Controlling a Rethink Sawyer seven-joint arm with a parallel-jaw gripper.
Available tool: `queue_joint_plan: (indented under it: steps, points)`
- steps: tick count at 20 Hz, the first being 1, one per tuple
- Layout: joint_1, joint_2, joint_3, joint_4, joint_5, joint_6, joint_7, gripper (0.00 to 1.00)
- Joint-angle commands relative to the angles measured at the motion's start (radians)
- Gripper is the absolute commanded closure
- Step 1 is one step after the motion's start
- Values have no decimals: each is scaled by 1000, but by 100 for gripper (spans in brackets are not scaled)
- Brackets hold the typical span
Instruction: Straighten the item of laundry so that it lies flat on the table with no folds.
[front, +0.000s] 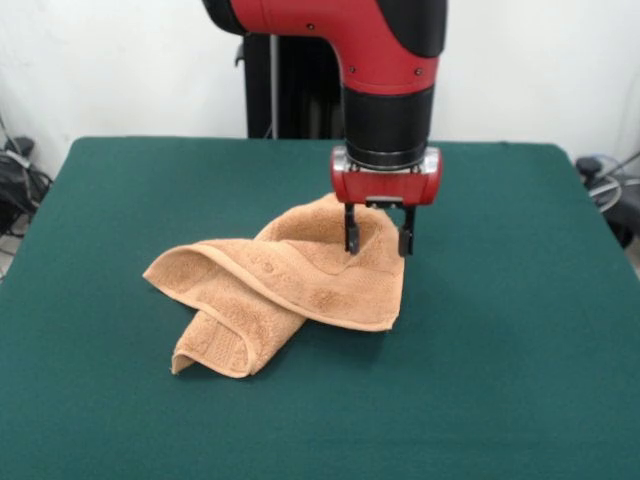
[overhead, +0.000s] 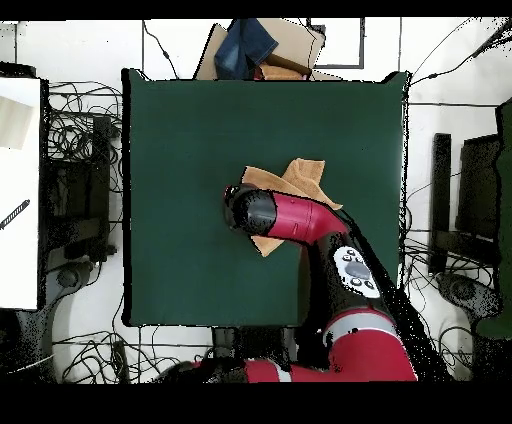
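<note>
The large dark green felt table (front: 520, 380) has wide free room on all sides. The crumpled, folded orange-tan terry towel (front: 270, 295) lies near its middle. The red-black gripper (front: 379, 242) has its jaws apart, tips above the towel's far raised fold.

We see a large rectangular table (front: 110, 400) covered in dark green felt-like cloth. Directly on it lies a small light orange-tan terry towel (front: 270, 290), near the centre, crumpled and folded over itself, with hemmed edges showing; one folded lobe points toward the near left. In the overhead view the towel (overhead: 300, 178) lies well inside the table's edges (overhead: 180, 150)
</note>
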Motion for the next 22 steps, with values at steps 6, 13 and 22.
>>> queue_joint_plan:
  steps: [6, 13, 22]
  points:
    - [31, 33, 36, -72, 55, 154, 138, 0]
    - [34, 48, 33, -82, 42, 120, 145, 0]
    - [44, 75, 23, -127, 48, 131, 157, 0]
